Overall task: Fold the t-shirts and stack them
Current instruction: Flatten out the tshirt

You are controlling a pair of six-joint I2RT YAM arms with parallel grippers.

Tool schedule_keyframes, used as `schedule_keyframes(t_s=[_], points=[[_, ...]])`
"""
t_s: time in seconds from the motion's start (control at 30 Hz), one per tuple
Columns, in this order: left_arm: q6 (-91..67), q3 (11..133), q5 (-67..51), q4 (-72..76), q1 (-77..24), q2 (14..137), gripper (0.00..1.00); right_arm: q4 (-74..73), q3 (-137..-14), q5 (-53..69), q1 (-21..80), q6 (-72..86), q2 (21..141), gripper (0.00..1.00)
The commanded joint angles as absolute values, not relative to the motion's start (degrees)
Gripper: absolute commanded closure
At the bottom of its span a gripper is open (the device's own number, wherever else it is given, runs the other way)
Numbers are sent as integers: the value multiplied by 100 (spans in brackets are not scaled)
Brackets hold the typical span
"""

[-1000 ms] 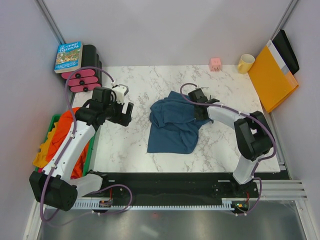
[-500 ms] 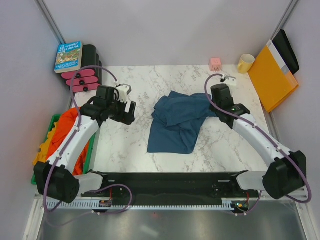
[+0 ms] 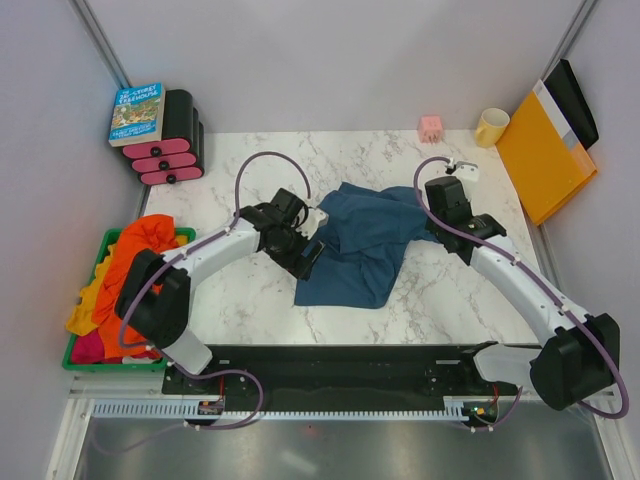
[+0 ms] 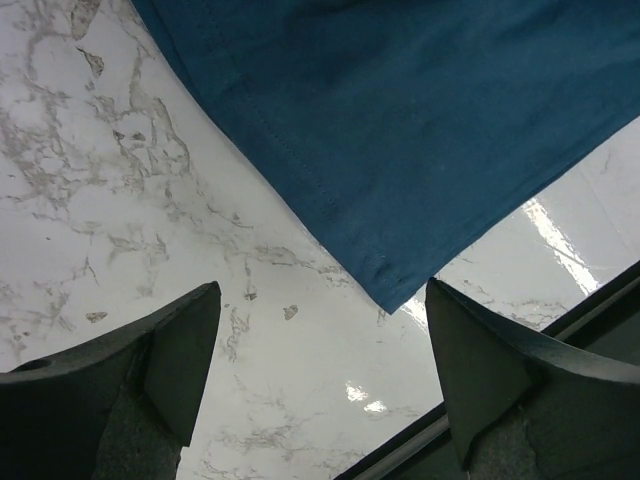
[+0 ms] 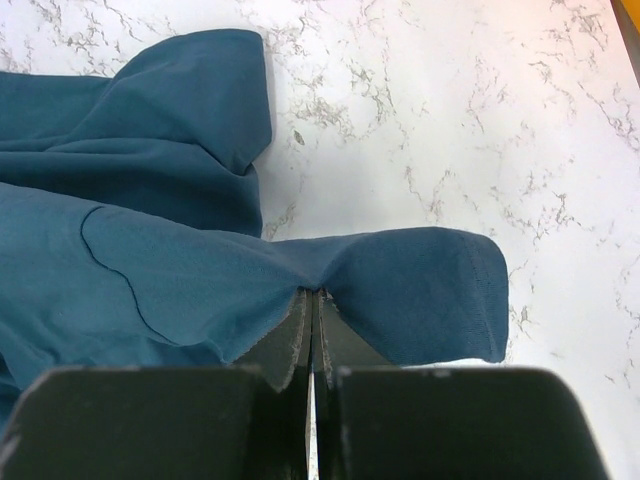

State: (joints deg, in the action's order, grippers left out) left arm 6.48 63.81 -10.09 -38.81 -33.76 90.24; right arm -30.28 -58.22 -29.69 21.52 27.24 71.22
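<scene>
My left hand has swung across to the near-left corner of the teal t-shirt, fingers apart, while my right hand stays clamped on its right side, so spreading can start.

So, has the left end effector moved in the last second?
Yes. The left end effector moved right, away from the green bin, to the edge of the teal t-shirt.

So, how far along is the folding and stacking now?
Done: nothing folded; the teal t-shirt lies crumpled. In hand: the right gripper pinches its cloth, the left gripper hangs open by its hem corner. Left: the other t-shirts wait in the green bin.
</scene>
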Motion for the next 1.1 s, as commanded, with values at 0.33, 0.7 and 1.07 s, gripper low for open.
schedule_keyframes(t_s=[0.33, 0.7, 1.07], points=[[457, 6390, -1116, -3604, -3401, 9729, 18, -2865, -6003, -2997, 2145, 2786, 7260, 100], [369, 6276, -1098, -3375, -3665, 10353, 25, -2769, -5827, -3006, 2145, 2751, 7374, 100], [554, 6170, -1441, -3542, -3656, 10442, 98, -2690, -5827, -2962, 2153, 2821, 7453, 100]])
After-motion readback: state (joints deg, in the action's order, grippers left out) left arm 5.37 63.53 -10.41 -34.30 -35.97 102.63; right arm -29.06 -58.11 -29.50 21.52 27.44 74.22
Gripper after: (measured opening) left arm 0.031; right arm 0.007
